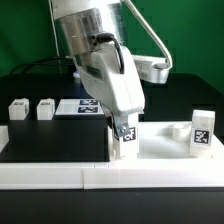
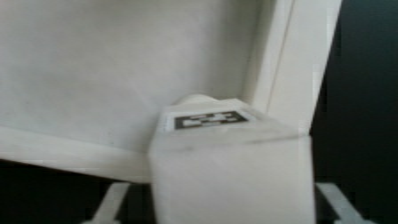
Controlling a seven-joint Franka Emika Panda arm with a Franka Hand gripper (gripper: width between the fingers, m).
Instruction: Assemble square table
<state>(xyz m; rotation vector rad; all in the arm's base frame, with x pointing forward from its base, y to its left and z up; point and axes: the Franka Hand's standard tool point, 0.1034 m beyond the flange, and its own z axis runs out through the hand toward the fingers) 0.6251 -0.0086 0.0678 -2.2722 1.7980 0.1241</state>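
Note:
My gripper [image 1: 122,124] is shut on a short white leg [image 1: 126,138] with a black-white tag, held upright at the corner of the square table slab [image 1: 160,146] nearest the exterior view's left. In the wrist view the leg [image 2: 222,165] fills the space between my fingers [image 2: 114,198], with its tagged end against the slab's raised rim [image 2: 285,60]. I cannot tell whether it sits in a socket. Another tagged leg [image 1: 203,132] stands upright on the slab at the exterior view's right. Two more legs [image 1: 17,108] [image 1: 45,108] lie flat at the back left.
The marker board [image 1: 80,105] lies flat behind the arm. The long low white border rail [image 1: 100,178] runs along the front. A small raised white part [image 1: 178,128] sits on the slab beside the upright leg.

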